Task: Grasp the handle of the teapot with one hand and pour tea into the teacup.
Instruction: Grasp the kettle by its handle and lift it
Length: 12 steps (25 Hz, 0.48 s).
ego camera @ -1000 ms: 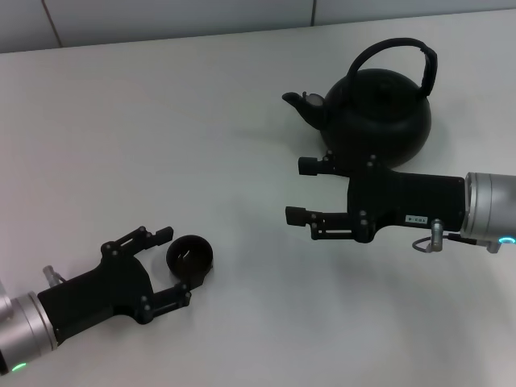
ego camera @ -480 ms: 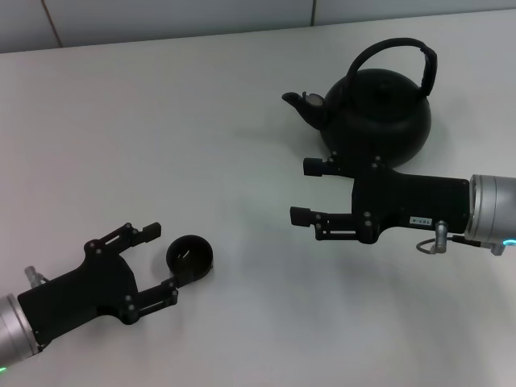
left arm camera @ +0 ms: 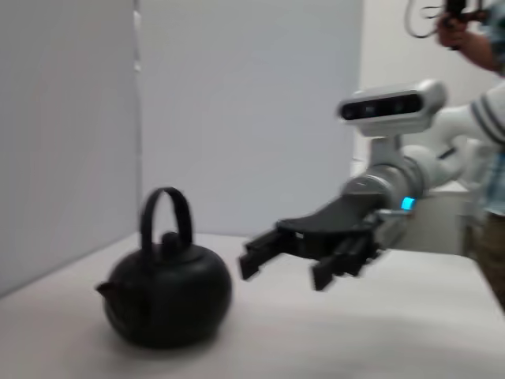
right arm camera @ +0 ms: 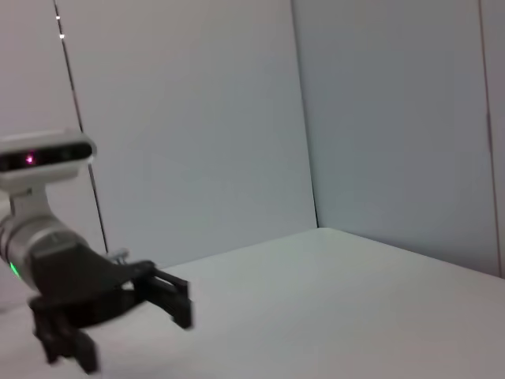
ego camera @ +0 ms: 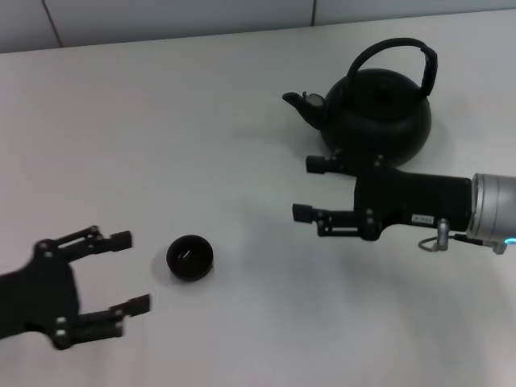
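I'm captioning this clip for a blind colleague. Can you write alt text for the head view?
A black teapot stands upright on a white table, its handle ungrasped. The open right hand hovers just in front of it. Near the table's front, a small black teacup sits alone, with the open left hand beside it, not touching.

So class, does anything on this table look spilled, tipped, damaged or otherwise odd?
Nothing stands out. The teapot stands upright with its handle raised, the teacup sits upright and apart, and no liquid shows on the table.
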Each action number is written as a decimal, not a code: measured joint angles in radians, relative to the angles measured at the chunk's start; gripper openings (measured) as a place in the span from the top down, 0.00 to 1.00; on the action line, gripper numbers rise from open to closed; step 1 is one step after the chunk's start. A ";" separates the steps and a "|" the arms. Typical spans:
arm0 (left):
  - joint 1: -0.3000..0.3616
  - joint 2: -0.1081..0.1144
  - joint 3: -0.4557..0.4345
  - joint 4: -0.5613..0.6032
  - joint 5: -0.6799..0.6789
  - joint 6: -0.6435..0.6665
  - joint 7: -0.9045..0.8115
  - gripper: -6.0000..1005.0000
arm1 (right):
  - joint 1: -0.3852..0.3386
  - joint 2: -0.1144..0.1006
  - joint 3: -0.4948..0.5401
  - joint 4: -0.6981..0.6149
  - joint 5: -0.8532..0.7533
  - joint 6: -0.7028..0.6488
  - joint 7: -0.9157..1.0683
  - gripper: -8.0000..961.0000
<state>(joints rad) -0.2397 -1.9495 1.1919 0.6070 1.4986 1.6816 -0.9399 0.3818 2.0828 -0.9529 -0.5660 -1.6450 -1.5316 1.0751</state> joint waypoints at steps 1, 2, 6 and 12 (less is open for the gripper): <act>0.000 0.010 -0.012 0.029 0.020 0.016 -0.035 0.21 | -0.001 0.000 0.019 0.002 0.001 0.011 0.000 0.18; 0.000 0.016 -0.029 0.050 0.045 0.023 -0.059 0.21 | -0.001 0.000 0.019 0.002 0.001 0.011 0.000 0.18; -0.007 0.010 -0.152 0.120 0.199 0.033 -0.083 0.21 | -0.008 -0.001 0.055 0.015 0.002 0.036 0.001 0.17; -0.019 0.008 -0.185 0.133 0.241 0.036 -0.094 0.21 | -0.016 -0.001 0.088 0.021 0.002 0.036 0.001 0.17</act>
<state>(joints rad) -0.2590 -1.9415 1.0072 0.7400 1.7395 1.7181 -1.0341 0.3661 2.0820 -0.8654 -0.5446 -1.6429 -1.4951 1.0760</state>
